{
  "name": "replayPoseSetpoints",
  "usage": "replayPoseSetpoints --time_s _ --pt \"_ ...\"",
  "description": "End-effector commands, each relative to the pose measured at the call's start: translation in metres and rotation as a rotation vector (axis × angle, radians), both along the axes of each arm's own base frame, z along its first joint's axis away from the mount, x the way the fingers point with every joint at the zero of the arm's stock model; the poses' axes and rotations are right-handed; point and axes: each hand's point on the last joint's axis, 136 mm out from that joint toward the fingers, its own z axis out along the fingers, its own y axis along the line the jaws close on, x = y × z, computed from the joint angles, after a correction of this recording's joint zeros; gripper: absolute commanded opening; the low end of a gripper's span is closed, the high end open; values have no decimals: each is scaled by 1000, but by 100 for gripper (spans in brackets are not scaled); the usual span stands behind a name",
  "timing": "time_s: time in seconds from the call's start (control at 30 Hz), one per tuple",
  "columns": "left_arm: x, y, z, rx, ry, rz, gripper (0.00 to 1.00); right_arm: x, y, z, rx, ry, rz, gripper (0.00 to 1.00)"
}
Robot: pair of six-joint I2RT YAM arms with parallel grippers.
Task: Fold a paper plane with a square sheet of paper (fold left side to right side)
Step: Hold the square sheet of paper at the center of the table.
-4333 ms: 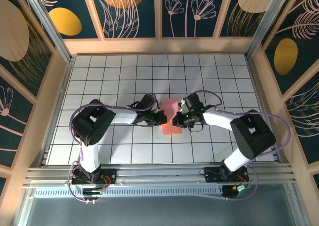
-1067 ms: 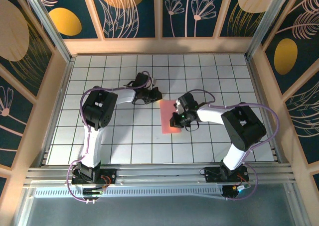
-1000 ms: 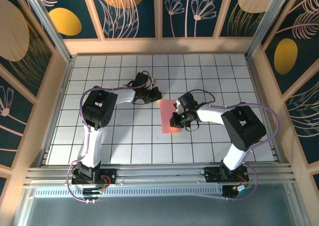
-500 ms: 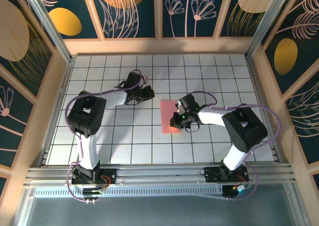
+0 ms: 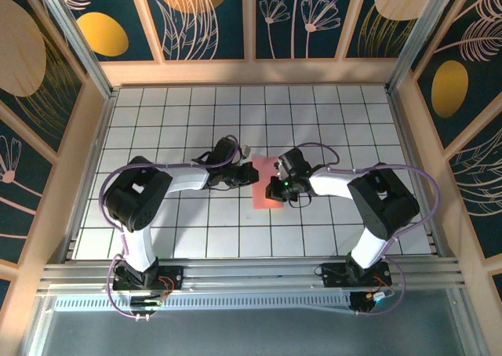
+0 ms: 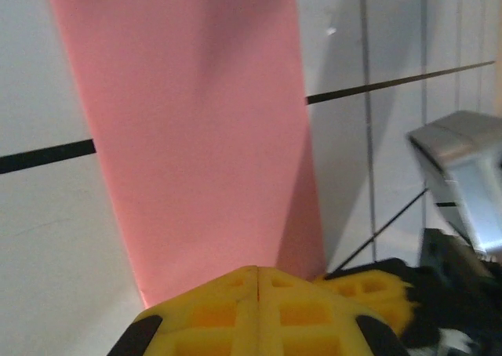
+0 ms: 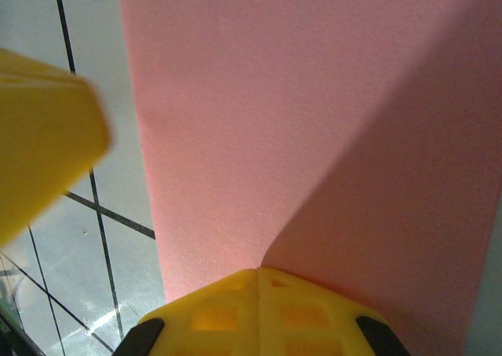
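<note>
The square sheet of paper (image 5: 266, 168) lies on the white grid table, folded into a narrow salmon-pink strip about one tile wide. No paper plane is in view. My left gripper (image 5: 248, 177) is shut, its tip at the strip's left edge. In the left wrist view the paper (image 6: 188, 121) stretches away from the closed yellow fingertips (image 6: 235, 293). My right gripper (image 5: 272, 190) is shut and rests its tip on the strip's lower right part. In the right wrist view the paper (image 7: 274, 113) lies under those closed fingertips (image 7: 282, 297). Nothing is between either pair of jaws.
The table (image 5: 172, 113) is boxed in by wooden walls with painted panels. A metal rail (image 5: 251, 274) runs along the near edge by the arm bases. The two grippers sit within a tile of each other over the paper.
My left gripper swung away to the upper left of the paper, then came back down to the strip's left edge. The right gripper stayed on the paper, which kept its place.
</note>
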Motion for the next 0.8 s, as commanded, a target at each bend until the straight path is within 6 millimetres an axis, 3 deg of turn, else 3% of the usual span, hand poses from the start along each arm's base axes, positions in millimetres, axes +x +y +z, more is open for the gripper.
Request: replayPoseSetpoints --time_s 0.0,0.3,0.37,0.53,0.63,0.77 --pt "15 -6 -1 -21 -2 25 1 -14 -22 -34 -148 57 -26 0" --pt "8 5 -29 56 40 38 0 -8 -11 -20 -103 30 -2 0" --pt "7 8 -32 73 41 41 0 -2 -5 -8 -74 5 5 1" --pt "4 11 -38 88 50 37 0 19 7 37 -3 -80 15 16" --pt "3 12 -39 90 52 35 0 28 -6 54 3 -107 -8 25" --pt "2 10 -39 85 50 31 0 23 -40 49 -29 -75 -44 33"
